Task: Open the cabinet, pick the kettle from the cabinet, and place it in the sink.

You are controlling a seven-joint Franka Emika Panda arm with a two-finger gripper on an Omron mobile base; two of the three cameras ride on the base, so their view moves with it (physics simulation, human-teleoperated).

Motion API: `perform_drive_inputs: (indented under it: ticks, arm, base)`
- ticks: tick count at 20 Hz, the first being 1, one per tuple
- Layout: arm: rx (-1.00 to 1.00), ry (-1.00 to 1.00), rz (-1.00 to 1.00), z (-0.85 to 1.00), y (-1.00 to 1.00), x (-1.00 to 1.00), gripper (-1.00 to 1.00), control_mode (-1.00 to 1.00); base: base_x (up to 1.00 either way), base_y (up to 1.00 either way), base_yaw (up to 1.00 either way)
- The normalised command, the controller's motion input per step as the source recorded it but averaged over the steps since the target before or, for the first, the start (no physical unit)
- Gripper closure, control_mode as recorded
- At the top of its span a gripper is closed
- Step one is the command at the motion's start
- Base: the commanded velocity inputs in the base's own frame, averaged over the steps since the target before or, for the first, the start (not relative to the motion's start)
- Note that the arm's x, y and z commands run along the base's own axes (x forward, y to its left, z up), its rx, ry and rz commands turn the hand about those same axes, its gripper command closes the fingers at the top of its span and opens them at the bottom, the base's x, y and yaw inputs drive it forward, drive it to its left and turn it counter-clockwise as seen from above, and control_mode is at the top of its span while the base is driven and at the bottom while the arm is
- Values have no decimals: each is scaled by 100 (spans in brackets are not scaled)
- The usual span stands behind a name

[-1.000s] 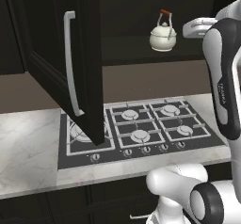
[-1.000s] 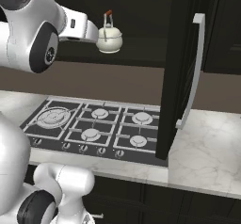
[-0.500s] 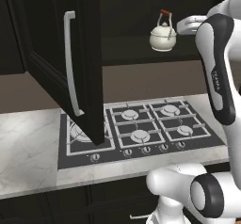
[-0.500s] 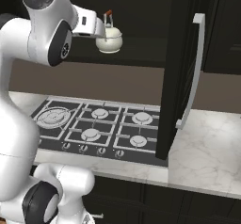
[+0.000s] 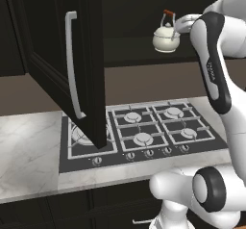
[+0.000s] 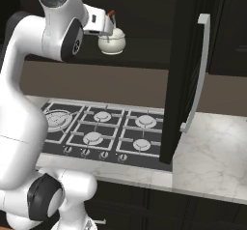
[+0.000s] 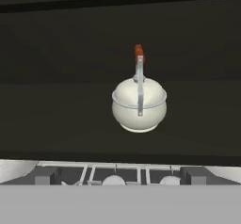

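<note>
Nearest us, low in both base views, we see the black gas hob (image 5: 144, 132) set into the white marble counter (image 6: 212, 156). Above it the cabinet (image 5: 62, 64) stands open, its door swung out at the left of the left base view. Inside, on the shelf, the kettle (image 7: 139, 103) sits upright at the centre of the hand view, handle edge-on. Our gripper (image 6: 102, 23) hangs just beside it, fingers spread wide, pinching nothing. Compared with a second ago, the arm has swung closer to the kettle; the kettle itself has not moved.
</note>
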Motion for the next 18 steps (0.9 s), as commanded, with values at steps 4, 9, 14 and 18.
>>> perform_drive_inputs:
  ticks: [4,9,14,18]
  arm:
    - [0,0,0,-11,-2,40,-100,-100]
    - [0,-1,0,-11,-1,38,-100,-100]
    - [0,0,0,-7,-1,44,-100,-100]
    - [0,0,0,-2,-8,40,-100,-100]
  base:
    - [0,0,0]
    - [0,0,0]
    - [0,0,0]
    - [0,0,0]
